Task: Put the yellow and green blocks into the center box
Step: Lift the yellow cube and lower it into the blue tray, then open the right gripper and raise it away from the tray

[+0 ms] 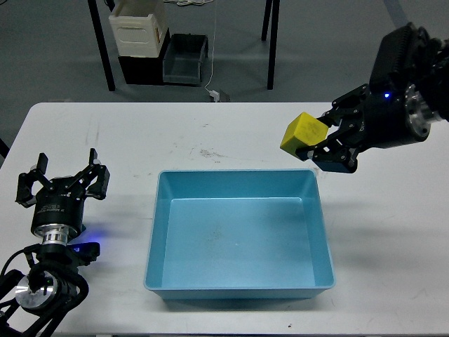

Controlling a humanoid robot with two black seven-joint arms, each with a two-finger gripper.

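Currently, task stage: the yellow cube is being carried toward the tray; the green one is not in view.
Right gripper [317, 142]: jaws clamped on the small bright yellow cube [303, 133], pinching it from its right-hand side, with the cube sticking out to the left.
Yellow cube, position: held in the air above the white tabletop [393, 239], just beyond the far right corner of the large shallow light-blue plastic tray [238, 284], not yet over its floor.
Yellow cube, orientation: tilted, one corner turned upward and toward the tray; being a cube, it has no long axis to line up.
Yellow cube, handling (a judgement): looks light and stiff, with a slightly rough face, so it should not slip; opposite flat faces are the sound place to grip, as seems to be done now.
Left gripper [64, 179]: jaws apart and holding nothing, pointing away across the tabletop to the left of the tray, well apart from it.
Tray: nothing inside it, long side running left to right.
Next move (a judgement): shift the cube toward the tray's middle, then release.
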